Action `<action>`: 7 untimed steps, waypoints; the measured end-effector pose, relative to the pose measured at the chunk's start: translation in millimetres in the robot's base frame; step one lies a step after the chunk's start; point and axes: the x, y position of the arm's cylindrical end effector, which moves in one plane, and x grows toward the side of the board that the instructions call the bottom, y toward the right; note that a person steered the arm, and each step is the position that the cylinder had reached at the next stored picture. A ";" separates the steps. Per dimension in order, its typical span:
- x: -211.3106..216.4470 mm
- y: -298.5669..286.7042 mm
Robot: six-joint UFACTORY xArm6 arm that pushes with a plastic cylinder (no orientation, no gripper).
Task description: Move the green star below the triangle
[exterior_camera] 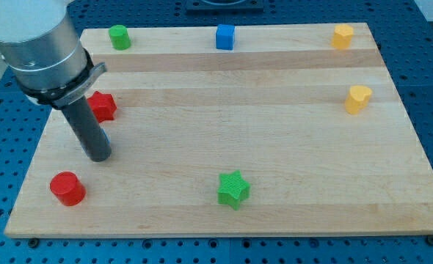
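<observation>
My tip (99,155): a bare rod with no pincer to open or close, holding nothing, resting on the worktop (290,125) below the red star (102,105). Green star (233,189): well apart, bottom centre. Risk: no triangle clearly visible, possibly hidden behind the rod, so a push may scatter it.
</observation>
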 end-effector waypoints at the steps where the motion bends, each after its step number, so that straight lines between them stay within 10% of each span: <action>1: -1.0 -5.0; 4: -23.1 -2.0; 7: -22.9 125.5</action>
